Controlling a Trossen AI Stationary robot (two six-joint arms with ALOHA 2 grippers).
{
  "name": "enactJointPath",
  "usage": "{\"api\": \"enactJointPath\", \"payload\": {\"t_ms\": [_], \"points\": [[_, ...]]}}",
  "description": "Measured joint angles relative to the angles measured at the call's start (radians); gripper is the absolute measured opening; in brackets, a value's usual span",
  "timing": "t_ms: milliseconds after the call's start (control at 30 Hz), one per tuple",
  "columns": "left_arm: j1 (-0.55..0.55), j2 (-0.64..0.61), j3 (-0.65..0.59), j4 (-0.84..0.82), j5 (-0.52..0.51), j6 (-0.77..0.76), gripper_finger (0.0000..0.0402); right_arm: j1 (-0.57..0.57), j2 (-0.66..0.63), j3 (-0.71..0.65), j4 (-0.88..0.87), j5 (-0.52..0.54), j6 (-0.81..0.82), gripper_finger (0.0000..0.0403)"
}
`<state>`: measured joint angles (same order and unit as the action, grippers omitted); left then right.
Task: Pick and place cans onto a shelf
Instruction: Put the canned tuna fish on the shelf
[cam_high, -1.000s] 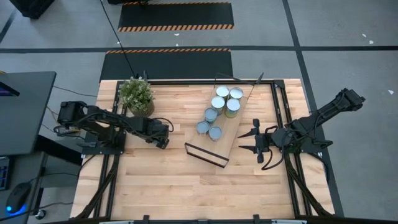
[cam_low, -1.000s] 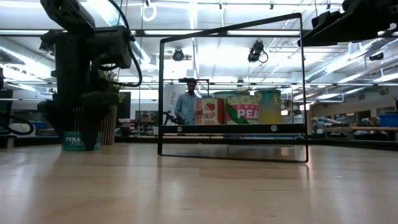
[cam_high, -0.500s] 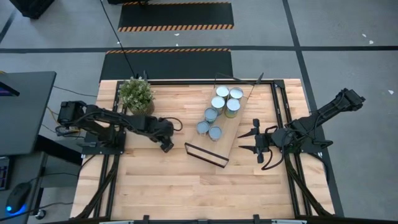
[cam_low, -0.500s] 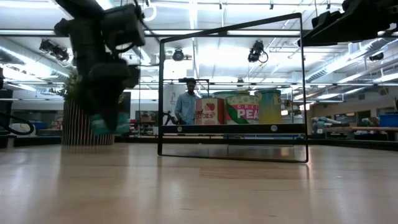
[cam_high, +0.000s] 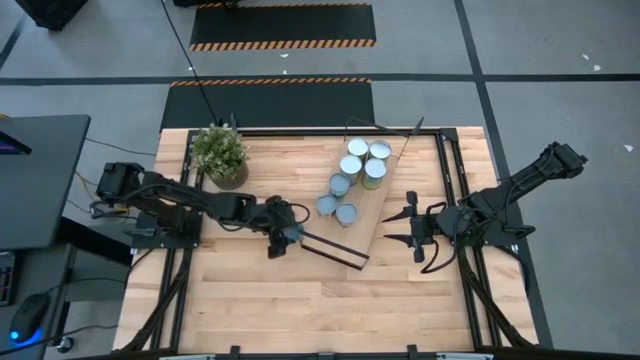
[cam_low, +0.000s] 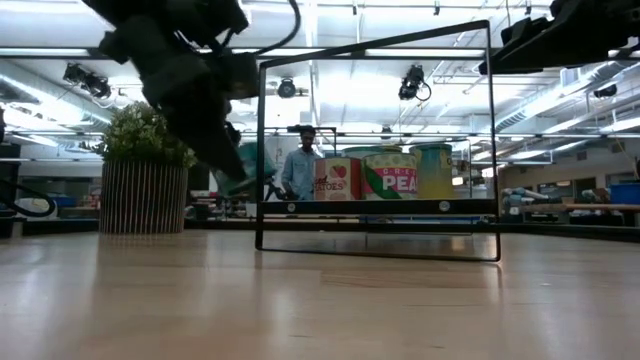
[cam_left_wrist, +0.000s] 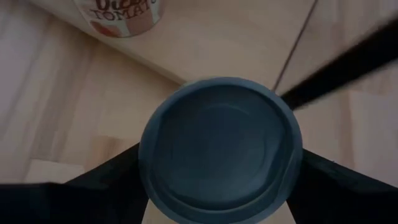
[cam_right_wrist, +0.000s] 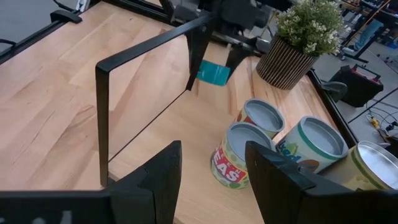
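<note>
Left claw (cam_high: 283, 234) pinches 1 teal can (cam_left_wrist: 221, 149) at the shelf's (cam_high: 372, 208) 9 o'clock end; right claw (cam_high: 410, 228) waits spread at its 3 o'clock.

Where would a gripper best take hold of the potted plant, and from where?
Probably low on the round ribbed pot, coming in level from the side: the leaves overhang its top. The left gripper, nearest, is shut on a can by the shelf; the right gripper waits open beyond it.
</note>
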<state>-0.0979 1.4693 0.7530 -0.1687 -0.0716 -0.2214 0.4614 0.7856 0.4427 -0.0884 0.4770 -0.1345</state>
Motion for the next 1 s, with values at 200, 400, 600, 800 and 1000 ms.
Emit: {"api": "enactJointPath", "payload": {"t_ms": [200, 400, 600, 800, 1000], "points": [[0.022, 0.049, 0.056, -0.037, -0.046, 0.111, 0.0302, 0.0, 0.001, 0.0, 0.007, 0.0, 0.0, 0.0185], [0.031, 0.058, 0.1, -0.048, -0.076, 0.382, 0.0302, 0.0, 0.015, 0.0, 0.006, -0.001, -0.002, 0.0185], [0.063, 0.058, 0.101, -0.053, -0.128, 0.588, 0.0302, -0.001, 0.042, 0.0, 0.017, 0.0, -0.004, 0.0185], [0.079, 0.058, 0.101, -0.054, -0.129, 0.796, 0.0302, -0.02, 0.07, 0.0, 0.057, 0.0, -0.026, 0.0185], [0.079, 0.053, 0.1, -0.004, -0.192, 0.8, 0.0302, -0.025, 0.081, 0.0, 0.058, 0.0, 0.012, 0.0185]]}}
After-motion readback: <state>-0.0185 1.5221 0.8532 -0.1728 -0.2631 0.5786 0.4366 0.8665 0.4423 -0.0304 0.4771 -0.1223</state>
